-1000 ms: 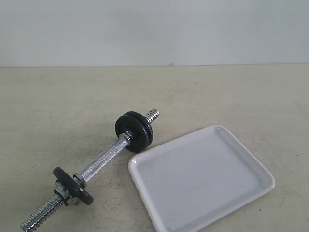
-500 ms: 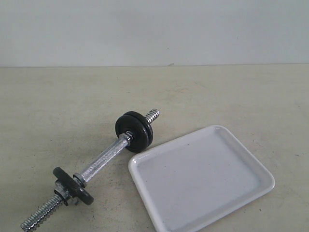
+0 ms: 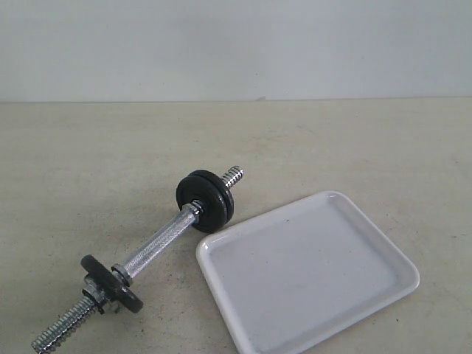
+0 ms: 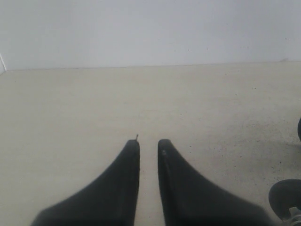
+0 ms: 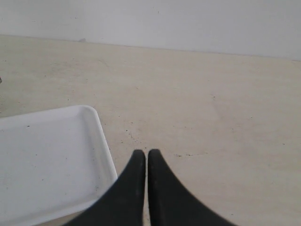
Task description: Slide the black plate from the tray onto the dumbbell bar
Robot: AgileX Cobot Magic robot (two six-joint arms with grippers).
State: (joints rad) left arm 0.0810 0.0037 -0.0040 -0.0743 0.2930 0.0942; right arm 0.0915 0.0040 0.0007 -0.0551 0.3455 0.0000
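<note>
Presently the dumbbell bar point(image 3: 156, 242) lies on the table point(image 3: 332, 140), running aslant from the near left toward the middle of the scene. Its near threaded end points to the near left edge. Its far threaded end stands just beyond a thick black mass that reads as two discs pressed face to face, though the seam is not sharp. The black plate point(image 3: 227, 208) is the outer of the pair, on the side of the far threaded tip, seated on the bar and upright. A second black disc point(image 3: 110, 284) with a chrome collar point(image 3: 120, 274) sits toward the near left end, and the knurled grip runs between the two loads.

The tray point(image 3: 221, 254) rests flat at the near right, its left corner just beside the plate, though contact cannot be confirmed.

Neither arm appears in the exterior view. The left gripper point(image 4: 149, 141) hovers over bare table. Its fingers point(image 4: 127, 179) are slightly parted, with a narrow strip of table visible between them, and hold nothing. The right gripper point(image 5: 143, 151) has its fingers point(image 5: 164, 188) drawn together, all but touching at the tips, also holding nothing. Its tips hover well above the table.
</note>
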